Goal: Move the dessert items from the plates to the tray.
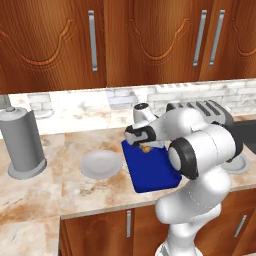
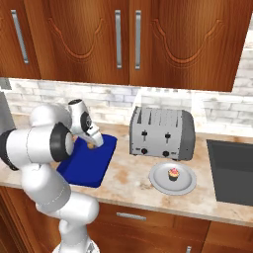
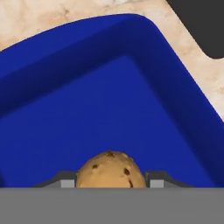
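Claw (image 3: 109, 183) clamped on tan-brown pastry ball (image 3: 110, 170), fingers snug each side. Ball hangs right over blue tray (image 3: 131, 100) floor, near back end; touching or not, can't tell. Left base view: empty grey plate (image 1: 101, 164) just left of tray, paper towel holder (image 1: 21, 142) further left. Right base view: pink cupcake (image 2: 173, 173) sitting on second plate (image 2: 157, 183) in front of toaster (image 2: 162, 133), sink (image 2: 232, 170) far right.

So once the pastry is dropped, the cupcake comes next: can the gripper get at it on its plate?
Probably yes: the cupcake stands alone on its plate, open from above, but the gripper is shut on the pastry over the tray.
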Robot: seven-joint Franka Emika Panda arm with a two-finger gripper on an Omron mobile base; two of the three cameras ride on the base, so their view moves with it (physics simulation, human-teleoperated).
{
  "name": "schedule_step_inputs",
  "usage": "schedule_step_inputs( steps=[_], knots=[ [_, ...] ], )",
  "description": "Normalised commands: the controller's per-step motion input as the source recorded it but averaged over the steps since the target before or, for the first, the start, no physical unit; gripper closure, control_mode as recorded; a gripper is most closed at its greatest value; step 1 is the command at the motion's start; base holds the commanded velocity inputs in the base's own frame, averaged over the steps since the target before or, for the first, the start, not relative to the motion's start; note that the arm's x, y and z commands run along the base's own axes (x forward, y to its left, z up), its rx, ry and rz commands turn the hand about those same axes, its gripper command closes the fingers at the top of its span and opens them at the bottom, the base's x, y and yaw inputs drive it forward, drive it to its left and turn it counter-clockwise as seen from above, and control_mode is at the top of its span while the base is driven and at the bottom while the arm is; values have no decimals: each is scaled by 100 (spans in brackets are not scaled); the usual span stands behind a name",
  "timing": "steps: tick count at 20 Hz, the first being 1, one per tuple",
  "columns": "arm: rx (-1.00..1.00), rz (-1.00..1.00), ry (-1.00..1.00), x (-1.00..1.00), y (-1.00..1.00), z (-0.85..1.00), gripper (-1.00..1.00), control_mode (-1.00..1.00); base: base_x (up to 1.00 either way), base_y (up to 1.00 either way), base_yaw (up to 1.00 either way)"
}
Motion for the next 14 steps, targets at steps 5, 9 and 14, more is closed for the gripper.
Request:
schedule_step_inputs(
  steps=[5, 9, 14],
  knots=[
    [2, 2, -4, 21, -14, -43, 100, -100, 0, 0, 0],
    [12, 2, -8, 14, -1, -50, 100, -100, 0, 0, 0],
    [2, -1, 0, 19, 21, -8, -100, -100, 0, 0, 0]
  ],
)
